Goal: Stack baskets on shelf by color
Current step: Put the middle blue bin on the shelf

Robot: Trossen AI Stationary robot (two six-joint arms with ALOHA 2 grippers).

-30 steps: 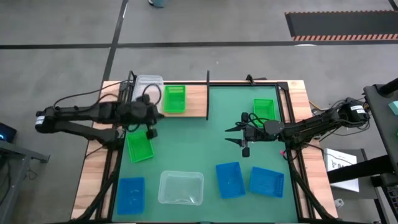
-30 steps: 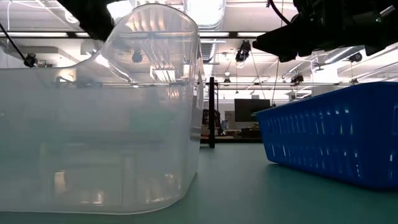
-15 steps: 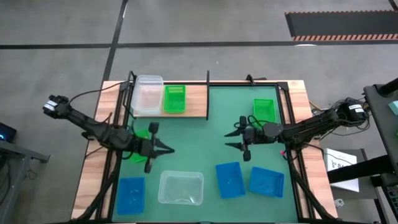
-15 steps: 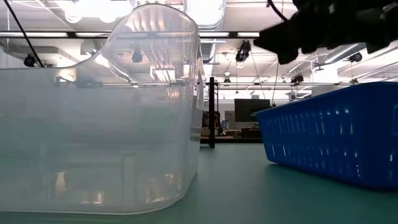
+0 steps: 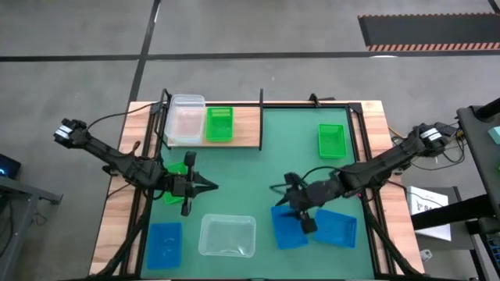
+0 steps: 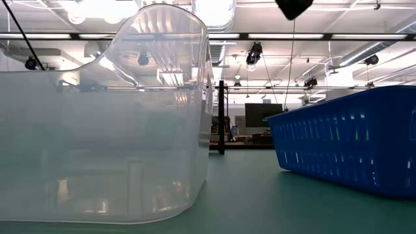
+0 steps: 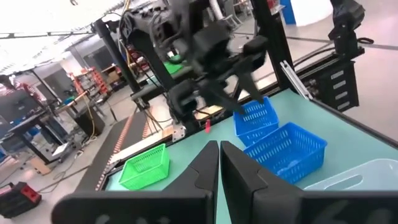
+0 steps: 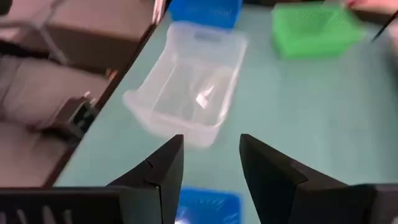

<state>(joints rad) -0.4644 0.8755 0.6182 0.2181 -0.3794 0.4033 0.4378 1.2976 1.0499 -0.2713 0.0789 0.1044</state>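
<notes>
On the wooden shelf (image 5: 246,129) at the far left stand a clear basket (image 5: 186,119) and a green basket (image 5: 219,123). On the mat lie a green basket (image 5: 332,139) at the far right, another green basket (image 5: 170,193) partly under my left arm, a clear basket (image 5: 227,236), and blue baskets (image 5: 165,242), (image 5: 286,230), (image 5: 337,228) along the near edge. My left gripper (image 5: 209,186) is shut, level, above the mat left of centre and holds nothing. My right gripper (image 5: 280,197) hovers open over the middle blue basket.
Black metal uprights (image 5: 261,97) stand at the shelf's corners. The wooden table edge (image 5: 117,211) frames the green mat (image 5: 258,179). In the low view the clear basket (image 6: 104,130) and a blue basket (image 6: 351,143) fill the foreground.
My left gripper has swung from beside the shelf toward the near edge and turned level, staying shut; it then kept still. My right gripper has moved toward the near edge and a little left, over the middle blue basket, tipping its fingers down and staying open. No basket has moved.
</notes>
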